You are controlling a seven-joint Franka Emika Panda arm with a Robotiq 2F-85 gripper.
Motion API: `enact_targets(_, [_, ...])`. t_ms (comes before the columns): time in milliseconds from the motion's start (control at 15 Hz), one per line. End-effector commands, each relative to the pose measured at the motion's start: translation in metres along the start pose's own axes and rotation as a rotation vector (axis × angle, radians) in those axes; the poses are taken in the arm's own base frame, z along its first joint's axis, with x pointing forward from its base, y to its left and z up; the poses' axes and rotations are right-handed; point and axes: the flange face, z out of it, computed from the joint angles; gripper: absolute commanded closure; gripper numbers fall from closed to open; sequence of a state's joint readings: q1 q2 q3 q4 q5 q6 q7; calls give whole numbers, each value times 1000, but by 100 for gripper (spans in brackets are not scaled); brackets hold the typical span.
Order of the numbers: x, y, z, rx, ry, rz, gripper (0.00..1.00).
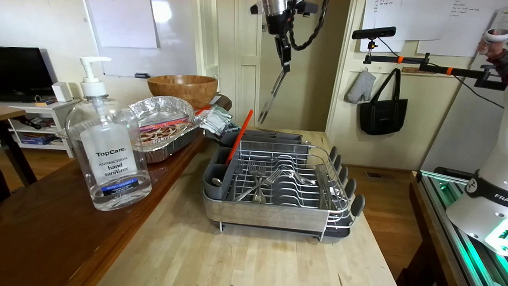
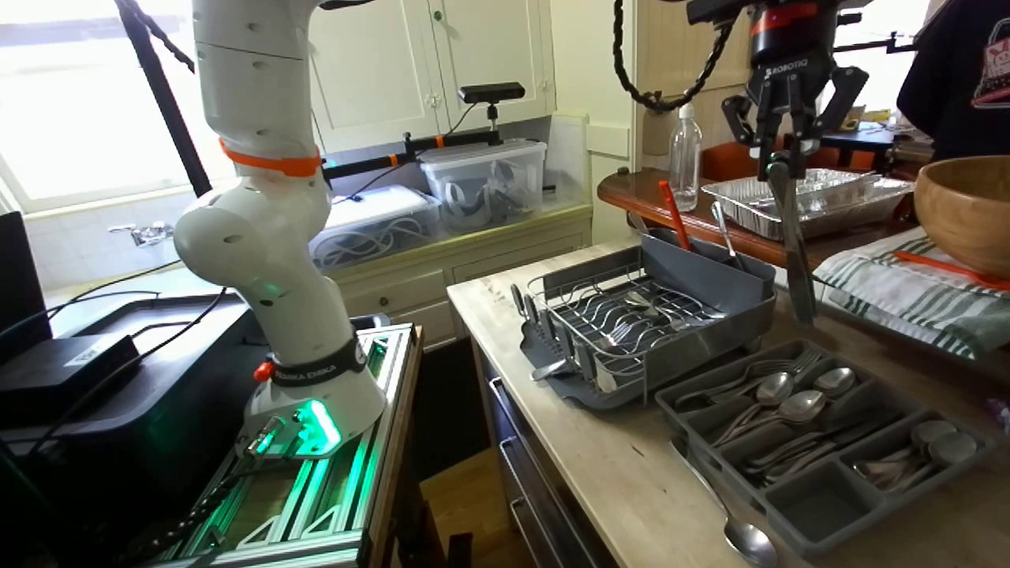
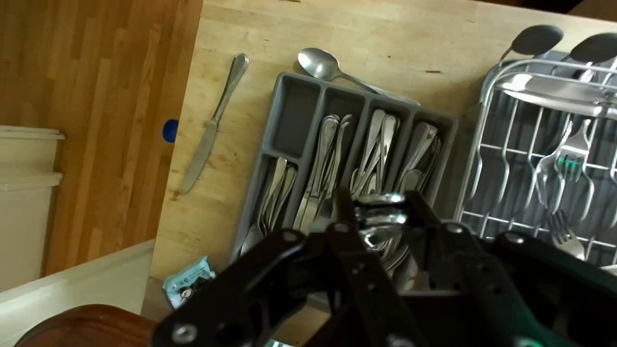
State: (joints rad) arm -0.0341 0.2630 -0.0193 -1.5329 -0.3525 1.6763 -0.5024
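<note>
Gripper pinched narrow on the upper ends of a few table knives, hanging tilted above the cutlery tray; best kept snug, turned in line with a long compartment, and lowered close before letting go.

glossy metal knives, matt plastic cutlery tray, smooth wooden countertop, crinkled foil pan

Gripper, black; cutlery within its grip, silvery; tray, grey. Towel, from where I stand: green stripes on white. Arm, white, ringed in orange; bowl, warm honey-brown.
</note>
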Motion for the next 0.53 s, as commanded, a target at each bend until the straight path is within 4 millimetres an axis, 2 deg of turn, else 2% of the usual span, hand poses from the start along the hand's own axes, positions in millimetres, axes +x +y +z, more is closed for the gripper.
enact_targets(0, [-17,21,27,-35,79,121,93])
enact_targets(67, [-17,16,34,-40,107,157,93])
enact_targets(267, [-29,25,66,-47,185,254,93])
enact_targets(467, [-33,24,95,-21,266,246,93])
